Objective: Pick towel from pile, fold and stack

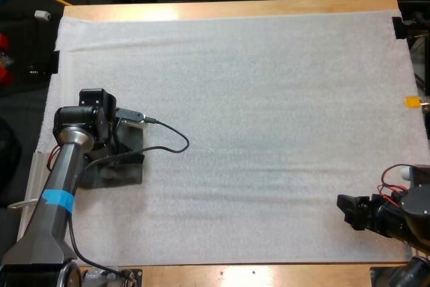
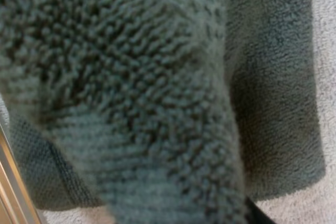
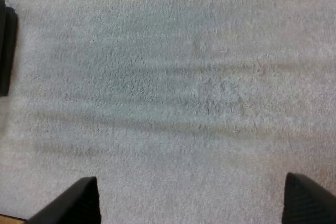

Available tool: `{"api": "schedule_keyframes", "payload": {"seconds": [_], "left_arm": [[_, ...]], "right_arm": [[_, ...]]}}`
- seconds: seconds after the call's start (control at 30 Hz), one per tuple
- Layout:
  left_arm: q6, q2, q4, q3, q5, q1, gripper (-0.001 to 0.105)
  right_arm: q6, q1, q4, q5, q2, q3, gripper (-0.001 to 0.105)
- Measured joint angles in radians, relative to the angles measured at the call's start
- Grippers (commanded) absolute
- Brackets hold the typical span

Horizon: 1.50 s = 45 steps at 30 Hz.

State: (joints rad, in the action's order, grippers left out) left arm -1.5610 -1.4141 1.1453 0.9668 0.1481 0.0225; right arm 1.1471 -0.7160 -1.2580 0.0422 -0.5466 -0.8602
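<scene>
Left side first: my left gripper [image 1: 119, 151] holds up part of the dark grey-green towel [image 1: 119, 174], the rest of which lies directly beneath it near the white mat's [image 1: 255, 99] left edge. The terry cloth is bunched right up against the wrist camera. Over to the right: my right gripper [image 1: 349, 210] hangs above bare mat, jaws spread wide, holding nothing, well apart from the towel.

The high camera looks forward and down over the whole tabletop [image 1: 235, 9]. The left wrist camera sits very close against the towel [image 2: 157, 103]. The right one looks down on mat [image 3: 168, 77] ahead of its jaws, also in the high view.
</scene>
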Motion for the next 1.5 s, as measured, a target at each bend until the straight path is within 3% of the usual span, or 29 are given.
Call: {"api": "schedule_keyframes", "payload": {"seconds": [0.1, 0.27, 0.47, 0.67, 0.77, 0.97, 1.13, 1.5], "left_arm": [[0.0, 0.0, 0.0, 0.0, 0.014, 0.0, 0.02], [-0.004, 0.0, 0.0, 0.0, 0.079, 0.0, 0.072], [-0.004, 0.0, 0.0, 0.0, 0.11, 0.035, 0.059], [-0.046, 0.0, 0.003, 0.0, 0.113, 0.121, 0.059], [-0.064, 0.0, 0.003, 0.0, 0.076, 0.13, 0.059], [-0.065, 0.0, 0.003, 0.0, -0.083, 0.119, 0.059], [-0.071, 0.0, -0.003, 0.0, -0.139, 0.105, 0.059], [-0.086, -0.039, -0.076, -0.051, -0.132, 0.116, 0.059]], "right_arm": [[0.0, 0.0, 0.0, 0.0, 0.0, 0.0, 0.069], [0.0, 0.0, 0.0, 0.0, 0.0, 0.0, 0.069], [0.0, 0.0, 0.0, 0.0, 0.0, 0.0, 0.069], [0.0, 0.0, 0.0, 0.0, 0.0, 0.0, 0.069], [0.016, 0.0, 0.0, 0.0, 0.0, 0.0, 0.069], [0.02, 0.0, 0.0, 0.0, 0.0, 0.0, 0.069], [0.02, 0.0, 0.0, 0.0, 0.0, 0.0, 0.069], [0.02, 0.0, 0.0, 0.0, 0.0, 0.0, 0.069]]}}
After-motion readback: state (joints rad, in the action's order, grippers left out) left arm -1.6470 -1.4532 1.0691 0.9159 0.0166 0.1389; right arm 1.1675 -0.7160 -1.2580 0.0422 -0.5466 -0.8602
